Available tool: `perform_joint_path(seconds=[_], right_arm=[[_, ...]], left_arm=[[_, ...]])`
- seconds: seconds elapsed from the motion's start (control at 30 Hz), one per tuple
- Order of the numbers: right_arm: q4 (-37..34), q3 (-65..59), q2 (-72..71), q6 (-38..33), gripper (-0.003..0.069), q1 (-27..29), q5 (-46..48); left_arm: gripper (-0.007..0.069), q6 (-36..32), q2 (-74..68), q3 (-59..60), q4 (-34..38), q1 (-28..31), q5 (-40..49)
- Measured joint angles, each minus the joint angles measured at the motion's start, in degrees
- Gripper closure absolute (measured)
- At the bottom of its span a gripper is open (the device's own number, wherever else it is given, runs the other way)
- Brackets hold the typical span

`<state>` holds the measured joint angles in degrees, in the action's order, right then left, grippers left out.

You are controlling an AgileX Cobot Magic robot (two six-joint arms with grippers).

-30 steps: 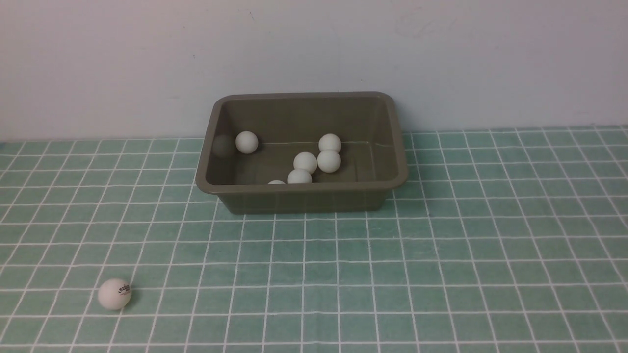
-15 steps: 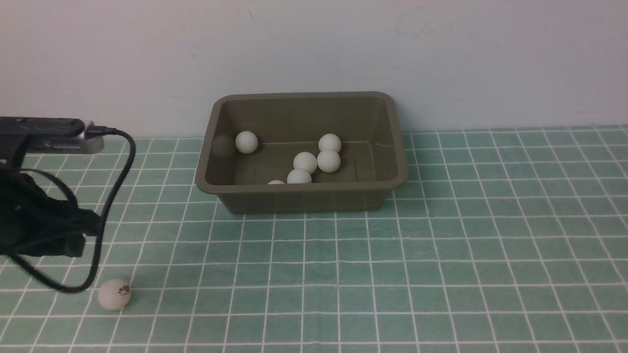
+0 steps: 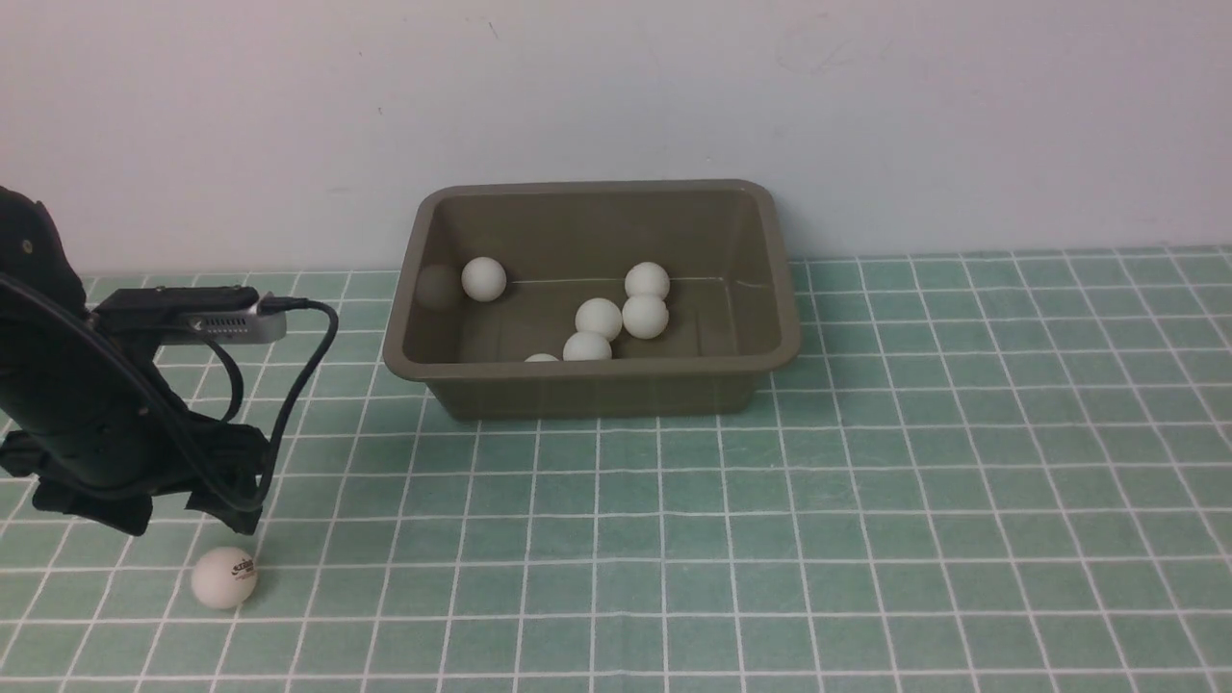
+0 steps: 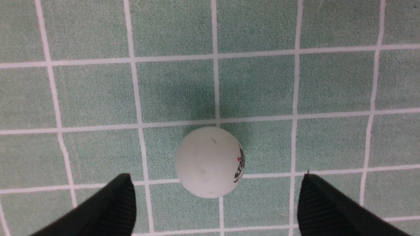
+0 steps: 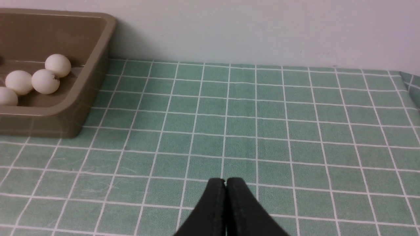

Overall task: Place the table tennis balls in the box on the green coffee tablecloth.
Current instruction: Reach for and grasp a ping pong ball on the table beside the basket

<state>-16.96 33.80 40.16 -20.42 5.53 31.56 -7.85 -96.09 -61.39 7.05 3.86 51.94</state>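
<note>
An olive box (image 3: 592, 385) sits on the green checked tablecloth (image 3: 866, 500), holding six white balls (image 3: 599, 318). One more ball (image 3: 224, 577) lies loose at the near left — the left gripper (image 3: 144, 515) hangs just above it, jaws wide. The right gripper (image 5: 225, 186) is pressed closed, empty.

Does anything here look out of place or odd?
Only one thing: a single table tennis ball lies alone on the green cloth, well apart from the box where six others show. The left tool hangs open above it. Nothing looks spilled or damaged.
</note>
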Motion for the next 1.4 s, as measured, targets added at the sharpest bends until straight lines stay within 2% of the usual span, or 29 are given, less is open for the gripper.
perform_joint_path(seconds=[0.87, 1.03, 1.17, 1.27, 1.33, 1.4], right_arm=[[0.00, 0.00, 0.00, 0.00, 0.0672, 0.00, 0.00], [0.00, 0.00, 0.00, 0.00, 0.0672, 0.00, 0.00], [0.00, 0.00, 0.00, 0.00, 0.0672, 0.00, 0.00], [0.00, 0.00, 0.00, 0.00, 0.0672, 0.00, 0.00], [0.00, 0.00, 0.00, 0.00, 0.0672, 0.00, 0.00], [0.00, 0.00, 0.00, 0.00, 0.0672, 0.00, 0.00]], left_arm=[[0.0032, -0.06, -10.44, -0.33, 0.25, 0.00, -2.94], [0.0120, -0.06, -11.08, -0.48, 0.29, 0.00, -2.99], [0.0279, -0.06, -11.27, -0.91, 0.29, 0.00, -1.79], [0.0272, -0.06, -11.26, -4.96, 0.24, 0.00, 5.39], [0.0272, -0.06, -11.32, -12.31, 0.31, 0.00, 14.27], [0.0272, -0.06, -11.32, -16.15, 0.86, 0.00, 15.59]])
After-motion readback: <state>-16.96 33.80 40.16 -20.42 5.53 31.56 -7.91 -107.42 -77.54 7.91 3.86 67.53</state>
